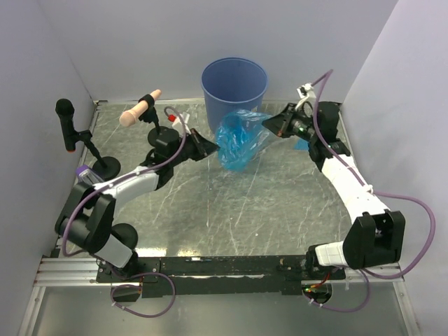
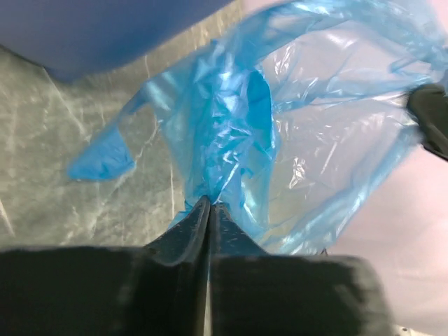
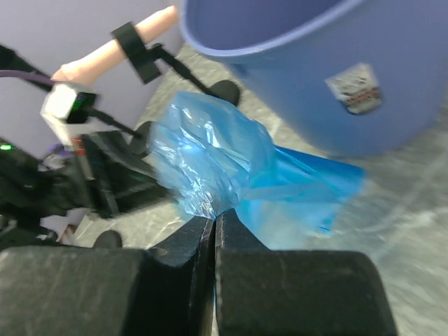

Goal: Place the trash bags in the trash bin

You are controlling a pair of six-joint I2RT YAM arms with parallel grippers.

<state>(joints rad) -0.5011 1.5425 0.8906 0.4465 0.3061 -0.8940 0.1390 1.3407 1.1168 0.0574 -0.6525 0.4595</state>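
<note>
The trash bag [image 1: 241,140] was held between both arms, just at the 6 o'clock side of the trash bin [image 1: 234,80], which stood at 12 o'clock on the tabletop [image 1: 280,217]. The left fingers [image 2: 187,231] were clenched on a gathered pinch of film at the bag's 9 o'clock edge. The right fingers [image 3: 183,241] were pinched shut on a crumpled fold at its 3 o'clock edge. Whether the hanging lower part touched the tabletop could not be told. A second, flat piece of blue film [image 3: 315,183] lay on the tabletop by the bin's foot, toward 4 o'clock.

Several failures were judged possible. Only small pinches of thin, glossy film were gripped, so the film could be slipped out of one grasp during a lift. If the arms were drawn apart, the film could be stretched or torn. If the bag were not raised clear of the rim, the light bin could be pushed toward 12 o'clock or tipped. On release, the film could be left draped over the rim or clinging to a finger. The flat piece could be overlooked.
</note>
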